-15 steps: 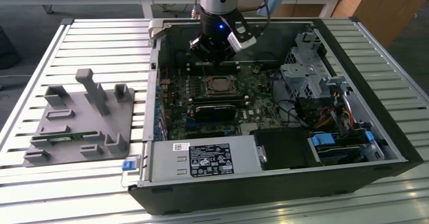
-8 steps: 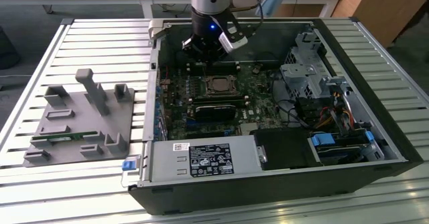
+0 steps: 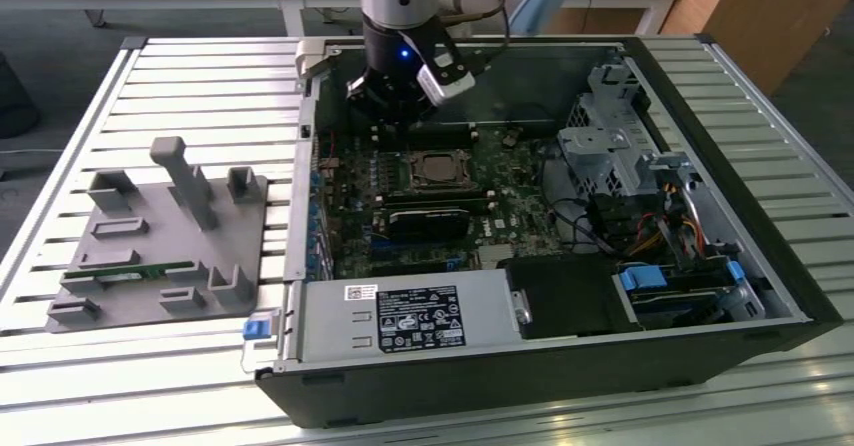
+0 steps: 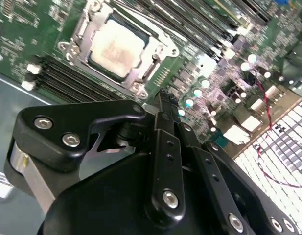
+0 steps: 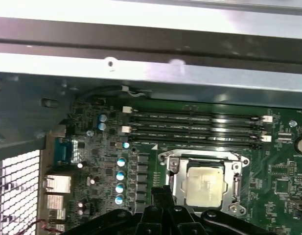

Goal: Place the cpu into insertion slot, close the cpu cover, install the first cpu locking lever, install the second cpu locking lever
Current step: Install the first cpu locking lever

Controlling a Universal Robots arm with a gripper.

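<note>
**Operator:** How far along am I?

**Spotter:** Your cpu point(image 4: 114, 46) lies flat in the insertion slot point(image 4: 71, 48). The cpu cover point(image 5: 235, 181) looks folded down around it, with the chip's top showing through the window. I'd call those two steps done. I cannot tell whether either locking lever is latched, so count both as open work.

**Operator:** Where is that on the exterior view?

**Spotter:** It is just above the middle of the frame, on the green motherboard point(image 3: 514, 201) inside the black computer case point(image 3: 747, 296). Your gripper point(image 4: 165, 100) hangs just to the upper left of it, near the slot but not touching. Its fingers are pressed together and pinch nothing.

**Operator:** What about the surfaces?

**Spotter:** The chip is a small flat square with a dull silvery-beige lid, slightly smudged. The cover is a thin, bright metal frame with stamped edges and screwed corners. Long, narrow black memory slots point(image 5: 195, 128) run beside it, and your fingers are matte black with round screw heads
</note>
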